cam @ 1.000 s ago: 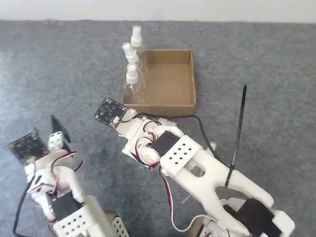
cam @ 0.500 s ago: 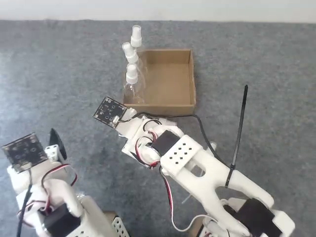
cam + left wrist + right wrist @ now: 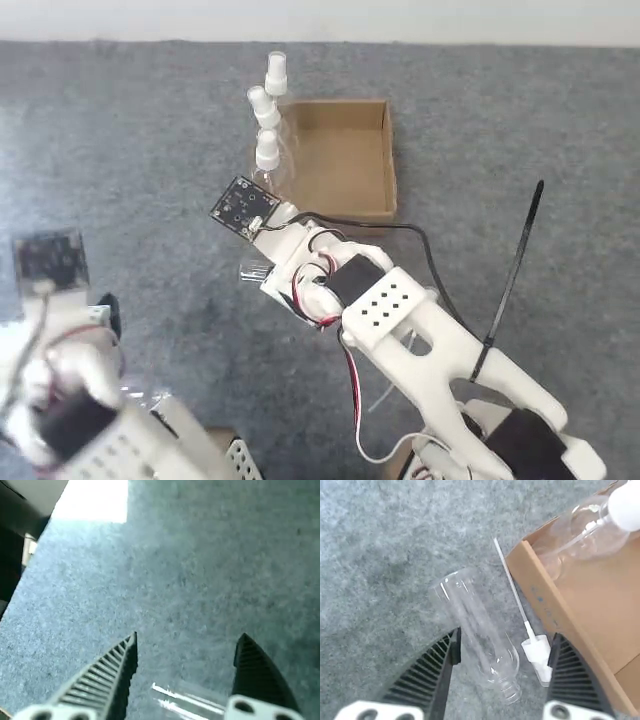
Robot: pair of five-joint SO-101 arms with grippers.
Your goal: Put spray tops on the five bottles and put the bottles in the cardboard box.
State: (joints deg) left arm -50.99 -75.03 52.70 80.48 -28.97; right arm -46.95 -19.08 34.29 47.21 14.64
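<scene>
A clear bottle (image 3: 476, 630) with no top lies on the grey carpet between the fingers of my open right gripper (image 3: 506, 636), which hovers over it. A white spray top (image 3: 536, 651) with its long tube lies beside the bottle, close to the cardboard box (image 3: 580, 610). From above, this bottle (image 3: 254, 268) shows just left of the right arm, near the box (image 3: 390, 160). Three capped bottles (image 3: 267, 150) stand along the box's left wall. My left gripper (image 3: 189, 638) is open low over the carpet, with a clear bottle (image 3: 187, 700) glinting between its fingers.
The box's front wall (image 3: 330, 215) lies directly beyond the right wrist. Grey carpet (image 3: 120, 150) stretches open to the left and right of the box. The left arm (image 3: 60, 400) fills the near left corner.
The left arm has pulled back toward the near left corner. The right arm has shifted slightly right and toward the box, uncovering the lying bottle.
</scene>
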